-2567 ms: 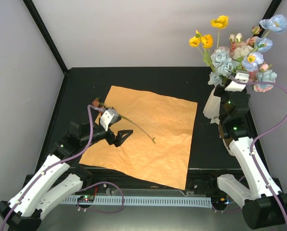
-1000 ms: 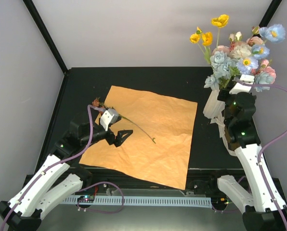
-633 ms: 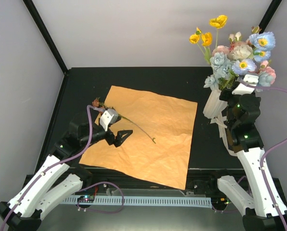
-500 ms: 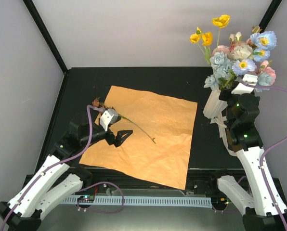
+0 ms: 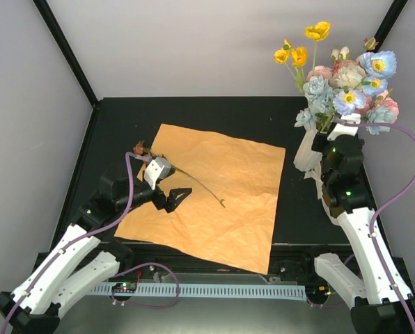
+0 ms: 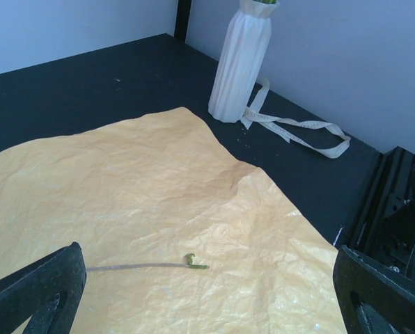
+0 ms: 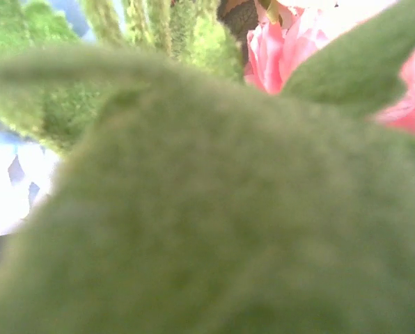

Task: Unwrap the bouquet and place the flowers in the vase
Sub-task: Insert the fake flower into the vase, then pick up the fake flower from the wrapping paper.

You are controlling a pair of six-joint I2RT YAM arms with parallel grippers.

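The orange paper (image 5: 214, 202) lies spread flat on the black table, unwrapped. One loose flower (image 5: 193, 182) rests on it, bloom at the far left corner, and its stem tip (image 6: 193, 263) shows in the left wrist view. My left gripper (image 5: 177, 197) hovers open over the paper just beside that stem, holding nothing (image 6: 207, 299). The white ribbed vase (image 5: 306, 153) (image 6: 242, 62) stands at the right and holds the bunch of flowers (image 5: 343, 76). My right gripper (image 5: 331, 129) is shut among the stems at the vase's rim. Its fingers are hidden behind a blurred green leaf (image 7: 193, 209) and a pink bloom (image 7: 277, 49).
The cream ribbon (image 6: 291, 125) lies loose on the table right of the vase's foot. Black frame posts (image 5: 65, 52) rise at the back corners, with grey walls on three sides. A cable rail (image 5: 214, 289) runs along the near edge.
My right gripper is shut among the stems and the wrist has shifted slightly left; the blue blooms in the vase have swayed. The left arm and loose flower have not moved.
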